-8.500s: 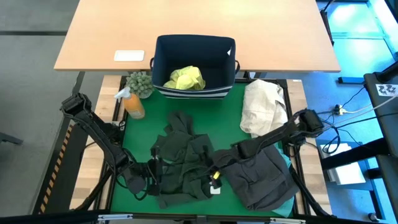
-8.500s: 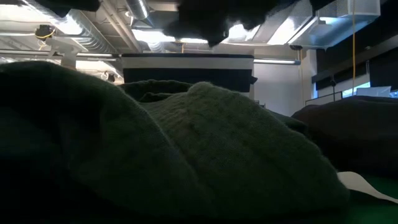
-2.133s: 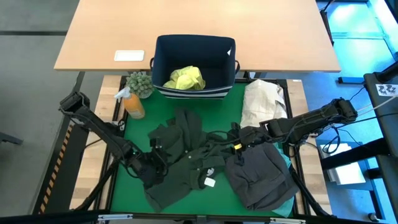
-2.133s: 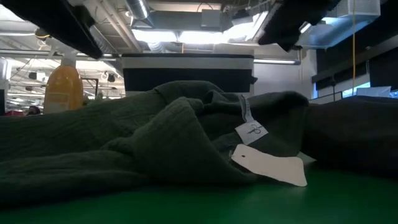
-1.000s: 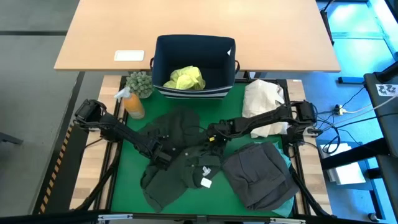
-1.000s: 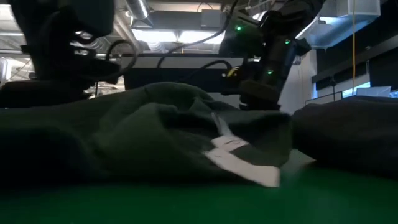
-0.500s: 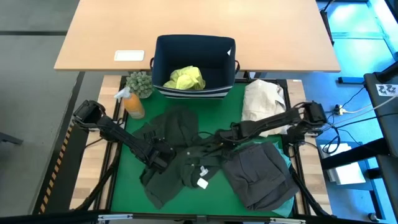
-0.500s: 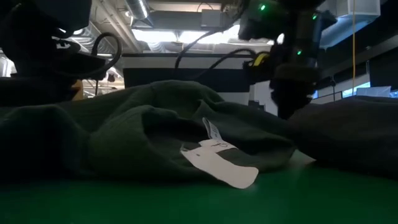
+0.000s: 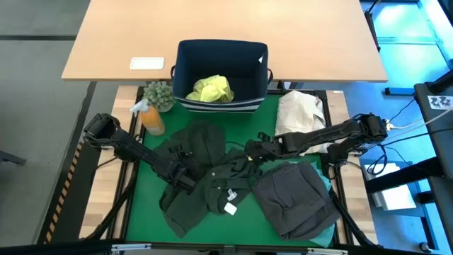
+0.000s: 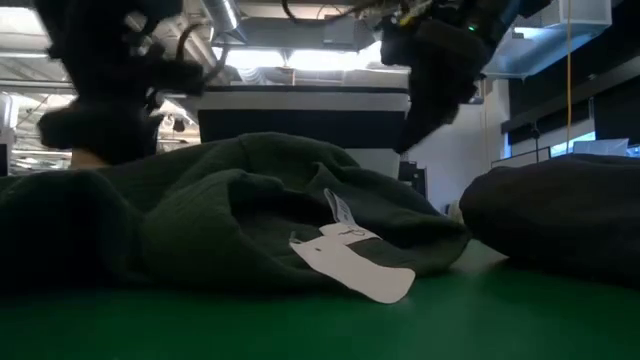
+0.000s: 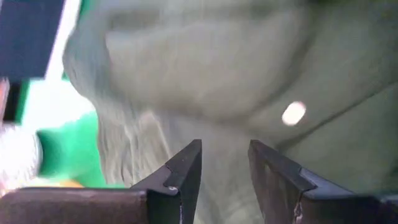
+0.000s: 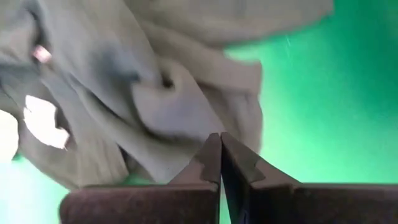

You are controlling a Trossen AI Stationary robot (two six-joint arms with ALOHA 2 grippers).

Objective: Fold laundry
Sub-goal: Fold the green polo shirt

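Dark olive garment (image 9: 205, 180) sprawls mid-mat; bare green mat (image 9: 145, 212) borders its left edge.

We find the crumpled garment (image 9: 202, 177) at the middle of the mat (image 9: 145, 209), with a paper tag (image 9: 229, 209) lying on its near edge. To its right, touching it, lies a second garment (image 9: 294, 198), on top of another cloth (image 9: 327, 183) that peeks out along its right side. Behind that pair sits the cloth bundle (image 9: 300, 120), at the mat's far right corner. The fabric bin (image 9: 221, 74) stands at the far edge, behind the crumpled garment, with a shirt (image 9: 210, 89) inside it. Left of the bin we see a small plant (image 9: 159, 94) and, just before it, a spray bottle (image 9: 150, 118). A flat card (image 9: 147, 63) lies on the table (image 9: 311, 35) beyond.

The left gripper (image 9: 185, 174) is over the crumpled garment's left part; the right gripper (image 9: 256, 150) is over its far right edge.
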